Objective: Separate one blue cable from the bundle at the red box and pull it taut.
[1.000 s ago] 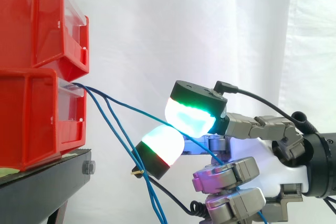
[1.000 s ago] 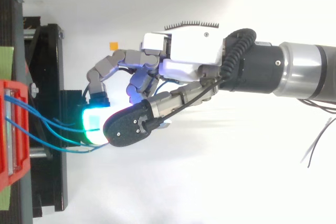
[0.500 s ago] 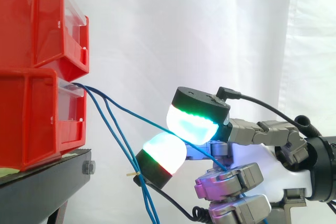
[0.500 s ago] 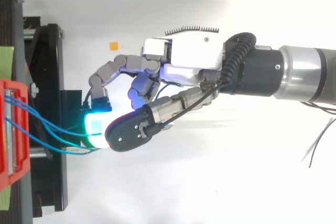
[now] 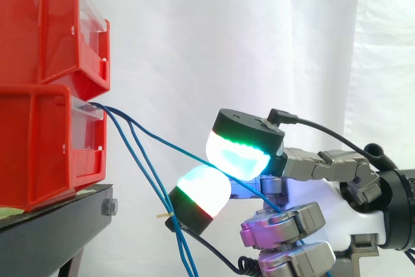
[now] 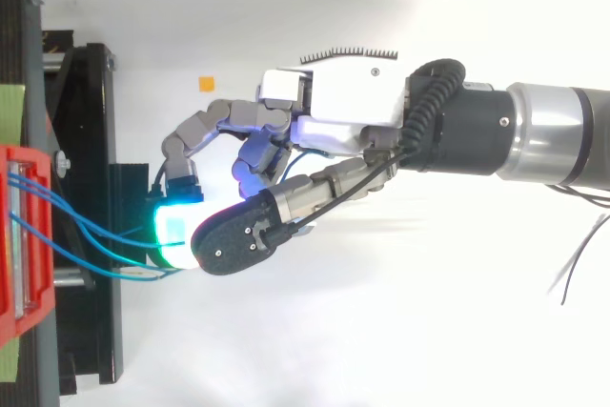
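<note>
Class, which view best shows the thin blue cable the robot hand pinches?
Side view: the thin blue cable runs straight from the lower red plastic bin to the hand's glowing pads, apart from two hanging cables. In the top view the hand covers the pinch.

Bright even light; curtain (image 5: 259,30) almost glaring; hand (image 6: 334,107) pads (image 5: 237,154) glow; shadows seemingly faint.

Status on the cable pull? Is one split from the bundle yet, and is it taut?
Done: one blue cable runs apart from the other blue cables, which hang down from the lower red bin.
In hand: the hand pinches that cable between two glowing pads.
Left: the span from bin to pads looks slightly slack, so it probably needs a further pull away from the bin to be taut.
</note>
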`<state>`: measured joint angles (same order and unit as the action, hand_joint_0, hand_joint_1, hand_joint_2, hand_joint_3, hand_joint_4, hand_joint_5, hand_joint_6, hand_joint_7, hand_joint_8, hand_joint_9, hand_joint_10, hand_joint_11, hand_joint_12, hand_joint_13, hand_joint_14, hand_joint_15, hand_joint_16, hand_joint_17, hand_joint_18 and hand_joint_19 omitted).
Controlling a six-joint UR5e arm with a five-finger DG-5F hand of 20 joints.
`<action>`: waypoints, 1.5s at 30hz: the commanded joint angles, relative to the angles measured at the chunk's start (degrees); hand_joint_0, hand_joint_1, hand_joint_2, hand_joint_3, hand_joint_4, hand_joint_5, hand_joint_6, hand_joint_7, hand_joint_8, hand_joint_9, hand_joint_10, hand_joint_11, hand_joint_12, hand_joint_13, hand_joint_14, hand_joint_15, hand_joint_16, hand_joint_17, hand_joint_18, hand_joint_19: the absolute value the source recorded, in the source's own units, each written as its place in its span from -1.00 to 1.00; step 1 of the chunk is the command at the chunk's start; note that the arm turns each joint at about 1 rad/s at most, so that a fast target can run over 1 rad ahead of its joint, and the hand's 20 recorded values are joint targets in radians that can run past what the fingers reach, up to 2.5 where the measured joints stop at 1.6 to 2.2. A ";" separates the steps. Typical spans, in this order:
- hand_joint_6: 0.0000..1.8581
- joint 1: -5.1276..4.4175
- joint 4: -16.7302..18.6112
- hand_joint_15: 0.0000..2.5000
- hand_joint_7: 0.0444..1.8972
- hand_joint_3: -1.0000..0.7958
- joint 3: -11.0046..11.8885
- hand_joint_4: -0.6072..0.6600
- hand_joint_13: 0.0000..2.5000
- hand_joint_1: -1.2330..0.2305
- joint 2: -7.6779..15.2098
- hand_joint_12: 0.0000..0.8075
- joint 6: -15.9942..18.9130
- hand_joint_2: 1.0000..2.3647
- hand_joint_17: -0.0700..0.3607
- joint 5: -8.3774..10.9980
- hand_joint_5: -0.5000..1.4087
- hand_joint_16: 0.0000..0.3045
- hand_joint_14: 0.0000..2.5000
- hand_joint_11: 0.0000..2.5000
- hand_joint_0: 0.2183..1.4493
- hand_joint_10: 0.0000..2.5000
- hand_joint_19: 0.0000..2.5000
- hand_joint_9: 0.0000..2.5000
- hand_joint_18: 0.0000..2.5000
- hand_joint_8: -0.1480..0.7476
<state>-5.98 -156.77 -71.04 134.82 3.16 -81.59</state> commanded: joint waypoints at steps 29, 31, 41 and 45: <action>-0.01 0.00 -0.03 0.29 0.16 -0.02 -0.07 -0.34 -0.07 -0.32 0.00 -0.20 0.00 -0.96 -0.23 0.03 -0.65 -0.72 -0.61 0.22 -0.31 0.00 -0.32 -0.21 -0.30 -0.16; -0.01 0.00 -0.03 0.29 0.15 -0.02 -0.07 -0.34 -0.07 -0.32 0.00 -0.20 0.00 -0.96 -0.24 0.03 -0.65 -0.73 -0.61 0.23 -0.31 -0.02 -0.31 -0.21 -0.30 -0.16; -0.01 0.00 -0.03 0.29 0.16 -0.02 -0.07 -0.33 -0.07 -0.32 0.00 -0.19 0.00 -0.96 -0.24 0.03 -0.65 -0.72 -0.62 0.21 -0.31 -0.02 -0.31 -0.21 -0.30 -0.16; -0.01 0.00 -0.03 0.29 0.16 -0.02 -0.07 -0.33 -0.07 -0.32 0.00 -0.20 0.00 -0.96 -0.23 0.03 -0.65 -0.72 -0.62 0.22 -0.31 -0.02 -0.32 -0.21 -0.30 -0.16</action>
<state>-5.98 -156.80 -71.10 134.82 3.16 -81.56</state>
